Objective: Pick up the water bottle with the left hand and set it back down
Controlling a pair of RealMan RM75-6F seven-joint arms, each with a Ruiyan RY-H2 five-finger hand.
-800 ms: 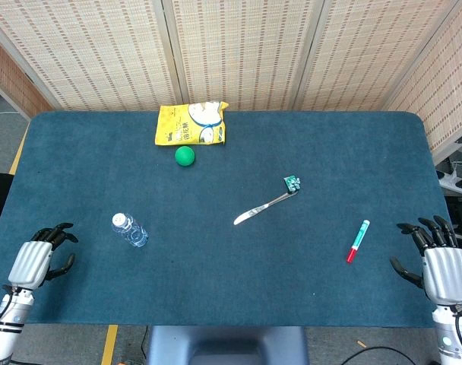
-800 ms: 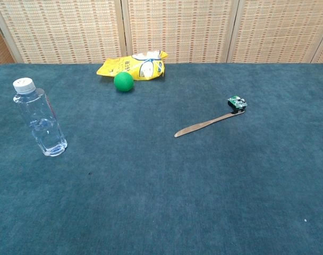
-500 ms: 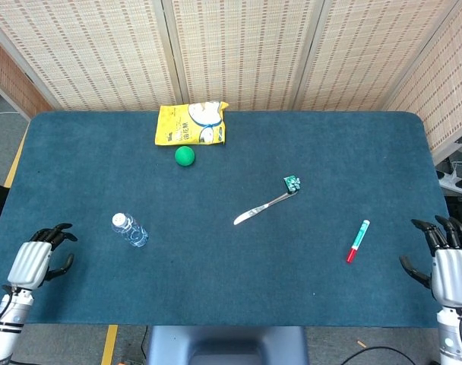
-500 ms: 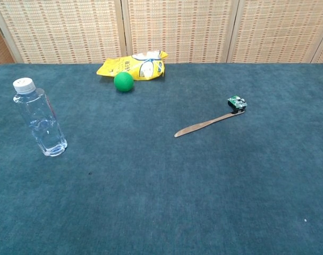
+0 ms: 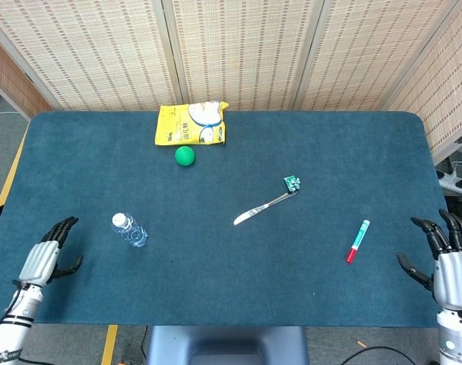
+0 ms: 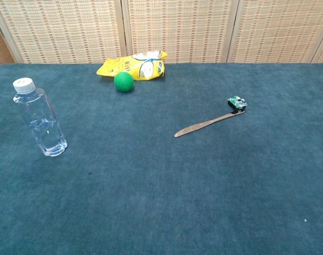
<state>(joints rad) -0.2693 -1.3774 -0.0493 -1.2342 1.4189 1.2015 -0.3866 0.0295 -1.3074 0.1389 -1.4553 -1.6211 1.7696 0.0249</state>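
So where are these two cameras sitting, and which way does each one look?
Head view: high up, looking steeply down on the whole table; the left hand and right hand show, both open.
Chest view: low at the near edge, looking across the top; no hands.
Both show the water bottle, green ball, knife.

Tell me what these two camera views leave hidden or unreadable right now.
- Both robot hands, left and right: outside the chest view's frame.
- Marker: outside the chest view too.
- Snack bag print: too small in both views.
- Right robot hand: partly cut by the head view's right edge.
- Small green thing by the knife: too small to identify.
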